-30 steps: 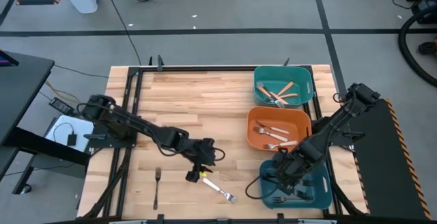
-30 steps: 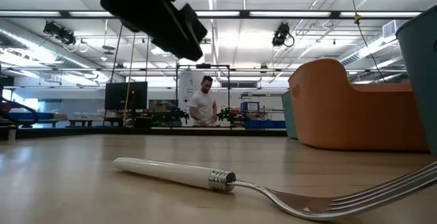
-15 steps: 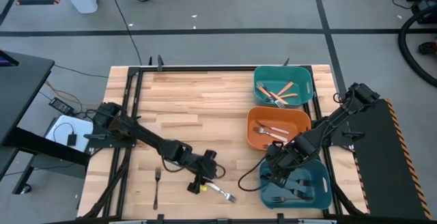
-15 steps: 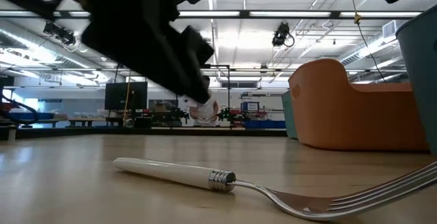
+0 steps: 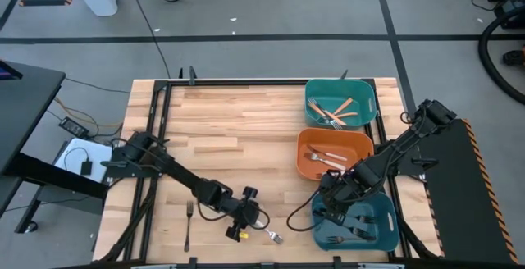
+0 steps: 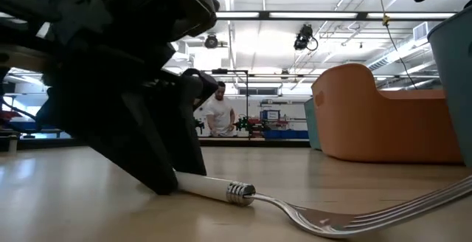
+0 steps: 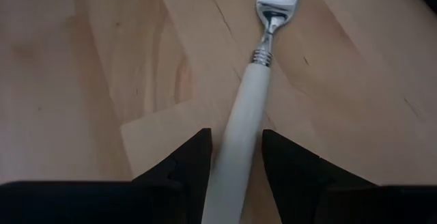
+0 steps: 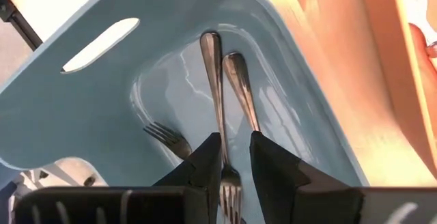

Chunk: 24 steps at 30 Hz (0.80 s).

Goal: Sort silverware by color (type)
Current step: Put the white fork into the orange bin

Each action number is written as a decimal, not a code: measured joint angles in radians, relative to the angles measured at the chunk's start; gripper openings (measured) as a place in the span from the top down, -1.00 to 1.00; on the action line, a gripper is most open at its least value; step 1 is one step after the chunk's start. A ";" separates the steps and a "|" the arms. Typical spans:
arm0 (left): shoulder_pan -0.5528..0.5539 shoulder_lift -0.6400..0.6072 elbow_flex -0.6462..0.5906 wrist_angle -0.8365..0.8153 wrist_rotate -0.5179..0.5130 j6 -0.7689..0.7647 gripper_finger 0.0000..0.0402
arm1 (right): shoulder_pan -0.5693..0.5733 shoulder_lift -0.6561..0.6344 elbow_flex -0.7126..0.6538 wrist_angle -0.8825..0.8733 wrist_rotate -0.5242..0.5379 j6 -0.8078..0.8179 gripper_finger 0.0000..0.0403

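Note:
A white-handled fork (image 5: 271,235) lies flat near the table's near edge, tines toward the right; the low view shows its ferrule and tines (image 6: 295,211). My left gripper (image 5: 248,222) is down at the table, part open around its handle (image 7: 252,87). My right gripper (image 5: 328,197) hovers over the left part of the blue bin (image 5: 387,220), fingers a narrow gap apart (image 8: 235,142), touching nothing. Dark grey forks (image 8: 213,87) lie on that bin's floor. A further dark fork (image 5: 188,224) lies flat on the table near the left. My left gripper straddles the white fork's handle (image 7: 240,130) with its two fingers (image 7: 194,152), back from the ferrule toward the free end. The fingers slant down from the table's left and lie along the handle. The fork lies flat on the table.
The teal bin (image 5: 367,97) at the far right holds orange-handled forks. The orange bin (image 5: 305,156) in the middle right holds white-handled forks. Bare wood stretches across the table's far left and middle. A person (image 6: 219,113) stands far off in the room.
My left gripper has moved toward the near edge and down, until its fingers stand on the white fork's handle; the fork has stayed in place. My right gripper has drawn a little toward the table's left and far side, over the blue bin's edge.

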 joint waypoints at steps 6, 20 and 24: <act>0.000 0.037 0.010 -0.056 0.004 -0.071 0.32 | 0.002 0.000 0.000 0.001 -0.001 0.000 0.58; 0.013 -0.011 -0.004 -0.066 0.024 -0.102 0.70 | 0.003 0.000 0.000 0.006 -0.034 0.039 0.58; 0.053 -0.078 -0.013 -0.106 0.032 -0.096 0.70 | -0.003 0.000 0.000 0.016 0.050 0.082 0.58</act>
